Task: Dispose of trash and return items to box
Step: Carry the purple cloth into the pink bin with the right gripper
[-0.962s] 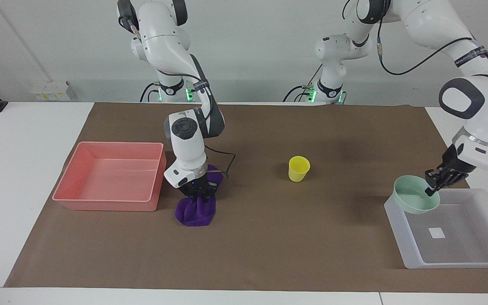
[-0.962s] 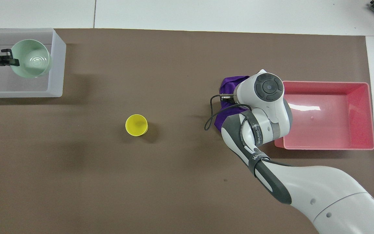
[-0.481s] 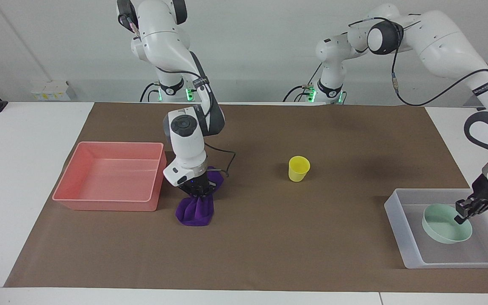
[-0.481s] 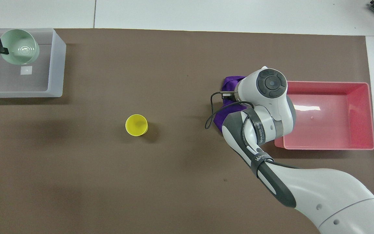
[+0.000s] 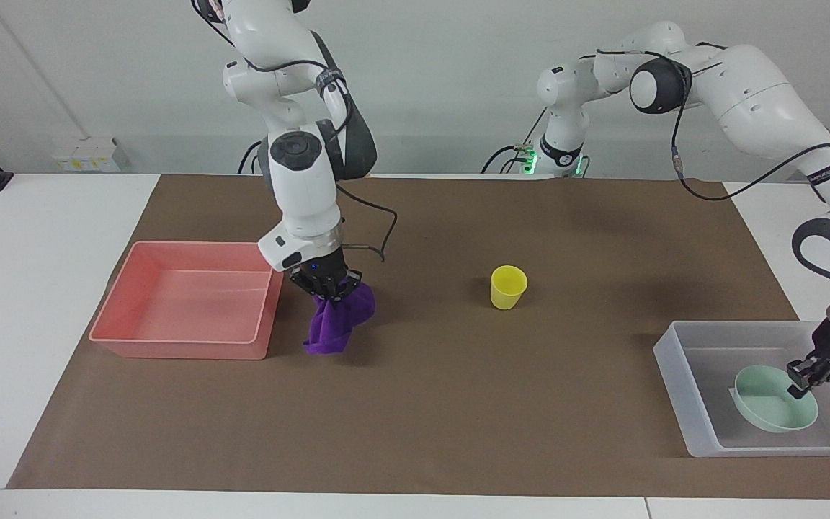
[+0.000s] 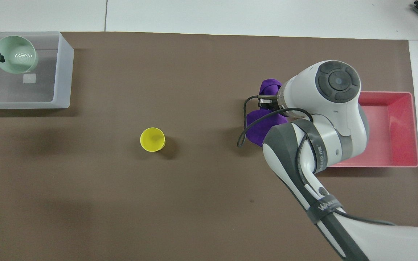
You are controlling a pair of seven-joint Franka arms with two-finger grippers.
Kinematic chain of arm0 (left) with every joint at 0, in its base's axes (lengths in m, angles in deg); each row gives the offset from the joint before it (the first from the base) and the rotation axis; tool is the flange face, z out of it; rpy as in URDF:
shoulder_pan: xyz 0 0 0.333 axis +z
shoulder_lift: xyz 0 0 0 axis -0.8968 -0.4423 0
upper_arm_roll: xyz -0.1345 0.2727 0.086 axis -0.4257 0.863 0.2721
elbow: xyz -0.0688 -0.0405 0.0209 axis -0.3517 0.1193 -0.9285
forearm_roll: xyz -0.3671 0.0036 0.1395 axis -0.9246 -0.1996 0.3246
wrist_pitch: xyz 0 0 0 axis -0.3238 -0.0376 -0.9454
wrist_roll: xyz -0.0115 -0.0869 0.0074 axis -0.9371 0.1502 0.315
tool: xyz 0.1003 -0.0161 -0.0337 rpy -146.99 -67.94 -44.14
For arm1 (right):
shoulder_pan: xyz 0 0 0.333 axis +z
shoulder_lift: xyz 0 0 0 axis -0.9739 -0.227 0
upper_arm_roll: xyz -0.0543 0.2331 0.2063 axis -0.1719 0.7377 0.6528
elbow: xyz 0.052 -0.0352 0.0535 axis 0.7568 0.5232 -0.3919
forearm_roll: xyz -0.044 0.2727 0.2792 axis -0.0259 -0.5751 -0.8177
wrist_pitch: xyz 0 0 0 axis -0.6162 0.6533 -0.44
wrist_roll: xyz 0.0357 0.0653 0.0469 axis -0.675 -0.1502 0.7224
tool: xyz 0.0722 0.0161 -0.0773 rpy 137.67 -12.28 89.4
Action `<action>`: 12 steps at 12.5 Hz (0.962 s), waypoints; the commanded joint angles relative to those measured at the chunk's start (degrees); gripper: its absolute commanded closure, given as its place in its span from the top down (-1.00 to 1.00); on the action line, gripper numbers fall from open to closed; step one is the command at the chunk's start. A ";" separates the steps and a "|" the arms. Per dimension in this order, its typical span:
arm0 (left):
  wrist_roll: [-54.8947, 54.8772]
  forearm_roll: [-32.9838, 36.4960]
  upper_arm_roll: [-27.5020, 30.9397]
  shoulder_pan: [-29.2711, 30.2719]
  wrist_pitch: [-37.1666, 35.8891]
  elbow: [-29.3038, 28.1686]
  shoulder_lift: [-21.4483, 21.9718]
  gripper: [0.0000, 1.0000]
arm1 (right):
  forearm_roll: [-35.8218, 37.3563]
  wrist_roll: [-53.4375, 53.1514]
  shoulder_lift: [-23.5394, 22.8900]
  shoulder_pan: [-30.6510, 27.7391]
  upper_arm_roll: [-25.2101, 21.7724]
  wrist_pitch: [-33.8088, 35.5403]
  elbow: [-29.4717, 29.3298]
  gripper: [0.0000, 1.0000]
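Both end effectors grip: right (image 5: 330,290) dangles cloth (image 5: 338,324), left (image 5: 804,382) pinches bowl (image 5: 772,409).

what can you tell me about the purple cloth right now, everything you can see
The purple cloth is a soft, deep-purple fabric, bunched and creased into hanging folds. The right arm's tool is shut on its top, so it hangs down from the fingertips. Its lower end hangs close to the brown mat, and whether it touches cannot be told. It hangs beside the pink tray, just outside the tray's wall, not over it. From overhead the arm covers much of it; two purple lobes show.
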 commanded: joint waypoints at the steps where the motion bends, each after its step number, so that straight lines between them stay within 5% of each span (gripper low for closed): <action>1: -0.32 2.05 -0.73 0.68 0.30 -1.25 -0.54 -1.00 | 0.88 -1.13 4.23 -0.89 0.10 5.56 -1.03 -1.00; 7: -0.41 1.78 -1.08 2.17 -1.09 -3.89 -0.02 -1.00 | 1.40 8.15 6.44 -6.32 -0.52 18.32 -10.70 -1.00; 8: -0.41 1.78 -1.17 1.82 -1.28 -3.81 -0.02 -0.70 | 1.40 11.32 6.44 -7.91 -0.52 19.03 -11.32 -1.00; 11: -0.59 1.70 -1.35 1.65 -1.63 -3.89 0.51 -0.38 | 0.62 22.03 6.44 -14.75 -0.52 15.72 -9.67 -1.00; 12: -0.50 1.70 -1.26 1.56 -1.81 -3.98 1.12 -0.08 | 0.53 25.64 6.44 -16.95 -0.52 12.39 -7.31 -1.00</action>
